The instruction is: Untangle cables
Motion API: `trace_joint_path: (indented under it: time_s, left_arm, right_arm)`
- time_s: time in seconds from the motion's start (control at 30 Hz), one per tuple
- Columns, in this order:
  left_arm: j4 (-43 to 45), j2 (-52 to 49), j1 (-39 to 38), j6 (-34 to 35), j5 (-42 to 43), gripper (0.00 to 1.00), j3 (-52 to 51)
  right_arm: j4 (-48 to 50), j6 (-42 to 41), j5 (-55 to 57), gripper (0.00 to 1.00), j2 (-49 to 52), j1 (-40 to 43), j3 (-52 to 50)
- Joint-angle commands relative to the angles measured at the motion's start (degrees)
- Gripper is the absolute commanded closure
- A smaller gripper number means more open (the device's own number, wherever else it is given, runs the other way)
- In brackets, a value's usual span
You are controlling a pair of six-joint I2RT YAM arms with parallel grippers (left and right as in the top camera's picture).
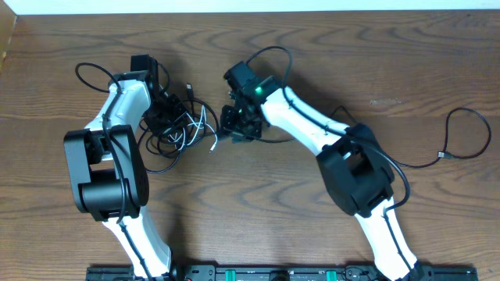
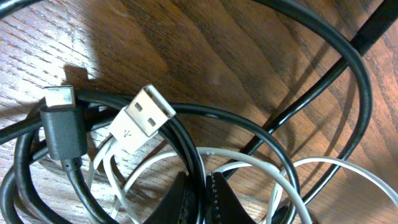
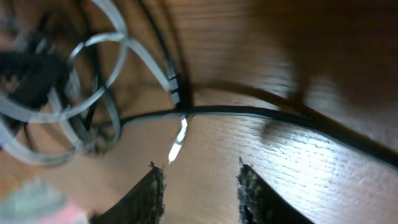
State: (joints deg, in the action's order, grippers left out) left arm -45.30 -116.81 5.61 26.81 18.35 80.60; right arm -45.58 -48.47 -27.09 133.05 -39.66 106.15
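Surface: dark brown wooden table (image 1: 312, 47) with strong grain, seen from above.

Item, cables (image 1: 183, 125): one loose knot of thin cords lying at about 9 o'clock from the table's middle. Several are black, and one white cord (image 1: 205, 125) loops through them. Close up, a white flat USB plug (image 2: 142, 118) rests on top of a black cord, with a black plug (image 2: 62, 124) just beside it at 9 o'clock.

Item, black cable (image 1: 487, 134): curled in an open loop at 3 o'clock, its other end running left into the knot.

Item, left gripper (image 1: 166, 115): set down in the knot. Its fingers (image 2: 180, 199) are pressed together, with black and white cords curving close around the tips. I cannot tell whether any cord is pinched.

Item, right gripper (image 1: 238, 129): just beside the knot at its 3 o'clock edge. Its fingers (image 3: 152, 193) are spread apart with only bare wood between them. A black cord crosses just beyond the tips, at 12 o'clock from them.
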Motion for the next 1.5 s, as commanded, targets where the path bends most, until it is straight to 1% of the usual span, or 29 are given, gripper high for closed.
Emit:
trace_joint_path:
  time_s: [0.0,0.13,0.23,0.3,0.33,0.43,0.47,0.67,0.73,0.77,0.8,0.87,1.0,1.03,1.1,1.13,1.2,1.3,1.47]
  left_arm:
    - [0.0,-1.1,0.1,0.1,0.1,0.92,-0.7]
    - [0.0,-1.1,0.1,0.1,0.1,0.92,-0.7]
    - [0.0,-1.1,0.1,0.1,0.1,0.92,-0.7]
    - [0.0,-1.1,0.1,0.1,0.1,0.92,-0.7]
    - [0.0,-1.1,0.1,0.1,0.1,0.92,-0.7]
    - [0.0,-1.1,0.1,0.1,0.1,0.92,-0.7]
    - [0.0,-1.1,0.1,0.3,0.1,0.92,-0.7]
    - [0.0,-1.1,0.1,0.9,0.1,0.92,-0.7]
    - [0.0,-1.1,0.1,0.9,0.1,0.92,-0.7]
    - [0.0,-1.1,0.1,0.9,0.1,0.92,-0.7]
    - [0.0,-1.1,0.1,0.9,0.1,0.92,-0.7]
    - [0.0,-1.1,0.1,0.9,0.1,0.92,-0.7]
    - [0.0,-1.1,0.1,0.9,0.1,0.92,-0.7]
    - [0.0,-1.1,0.1,0.9,0.1,0.92,-0.7]
    - [0.2,-1.1,0.1,0.9,0.1,0.92,-0.7]
    - [0.2,-1.1,0.1,0.9,0.1,0.92,-0.7]
    - [0.2,-1.1,0.1,0.9,0.1,0.92,-0.7]
    - [0.2,-1.1,0.1,0.9,0.1,0.92,-0.7]
    - [0.2,-1.1,0.1,0.9,0.1,0.92,-0.7]
  right_arm:
    - [0.3,-19.9,11.6,0.59,-1.8,-3.4,-1.0]
    - [2.3,-34.3,18.4,0.59,-1.8,-5.2,-1.4]
    - [4.9,-42.6,22.5,0.56,-1.8,-6.2,-1.4]
    - [6.3,-45.2,26.0,0.50,-1.8,-6.6,-1.4]
    - [6.4,-47.0,28.1,0.51,-1.8,-6.7,-1.4]
    - [6.4,-51.3,33.1,0.56,-1.6,-7.1,-1.7]
    - [6.4,-51.9,33.1,0.58,-1.5,-7.1,-1.9]
    - [7.4,-52.3,31.8,0.64,0.7,-8.5,-2.0]
    - [7.9,-53.6,31.9,0.65,1.8,-9.3,-2.0]
    - [7.9,-54.6,31.9,0.69,2.3,-9.6,-2.0]
    - [7.9,-55.4,31.9,0.70,2.7,-9.9,-2.0]
    - [7.8,-55.4,31.9,0.74,3.1,-10.1,-2.0]
    - [6.0,-55.1,32.9,0.86,3.1,-9.9,-2.0]
    - [5.6,-54.9,32.8,0.90,3.1,-9.8,-2.0]
    - [5.2,-53.0,32.9,0.94,3.1,-9.5,-2.0]
    - [5.3,-51.4,32.8,0.94,3.1,-9.4,-2.0]
    - [5.2,-47.3,32.9,0.99,3.1,-8.9,-2.0]
    - [2.9,-42.4,33.0,0.99,3.1,-8.1,-2.0]
    - [-5.1,-41.8,32.9,0.99,3.1,-6.3,-2.0]
